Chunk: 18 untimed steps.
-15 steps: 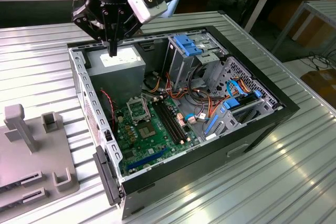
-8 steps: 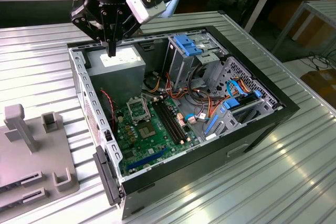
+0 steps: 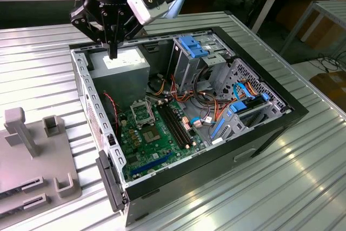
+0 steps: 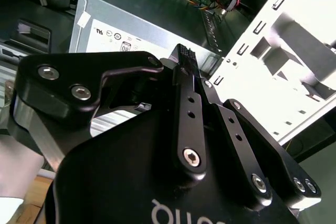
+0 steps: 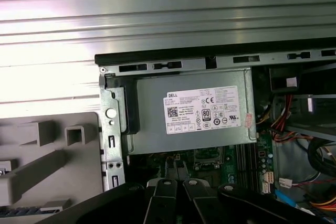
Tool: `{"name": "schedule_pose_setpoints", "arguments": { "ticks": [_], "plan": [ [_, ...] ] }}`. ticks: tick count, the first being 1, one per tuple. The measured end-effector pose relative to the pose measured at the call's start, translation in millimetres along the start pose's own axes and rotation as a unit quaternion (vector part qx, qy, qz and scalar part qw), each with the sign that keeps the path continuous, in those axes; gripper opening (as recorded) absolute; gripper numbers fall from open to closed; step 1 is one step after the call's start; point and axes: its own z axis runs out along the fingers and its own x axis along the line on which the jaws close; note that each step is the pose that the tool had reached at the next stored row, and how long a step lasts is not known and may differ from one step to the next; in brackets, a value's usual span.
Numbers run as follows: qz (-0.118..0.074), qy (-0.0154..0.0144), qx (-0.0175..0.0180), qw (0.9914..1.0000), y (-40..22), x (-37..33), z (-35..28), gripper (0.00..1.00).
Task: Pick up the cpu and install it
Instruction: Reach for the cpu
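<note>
Exterior view: the gripper (image 3: 112, 51) hangs over the power supply (image 3: 120, 64), jaws pinched narrow, nothing seen between them. The cpu (image 3: 149, 133) seems to be the grey square at six o'clock of the socket (image 3: 141, 113). Reaching it wants a plumb descent and a level grip on its edges.

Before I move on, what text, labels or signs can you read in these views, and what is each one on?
White label on the grey power-supply box: a logo, a barcode, approval marks and rows of fine print, too small to quote.
Gripper: white lettering on its black body, cut off at the picture's edge, unreadable.
Motherboard: printing too small to read.
Nothing else carries text.
</note>
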Motion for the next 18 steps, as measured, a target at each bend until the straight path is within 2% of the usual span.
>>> {"name": "schedule_pose_setpoints", "arguments": {
  "ticks": [18],
  "plan": [
    [0.0,0.0001,0.0,1.0,-0.6,8.0,0.5,0.11]
  ]
}}
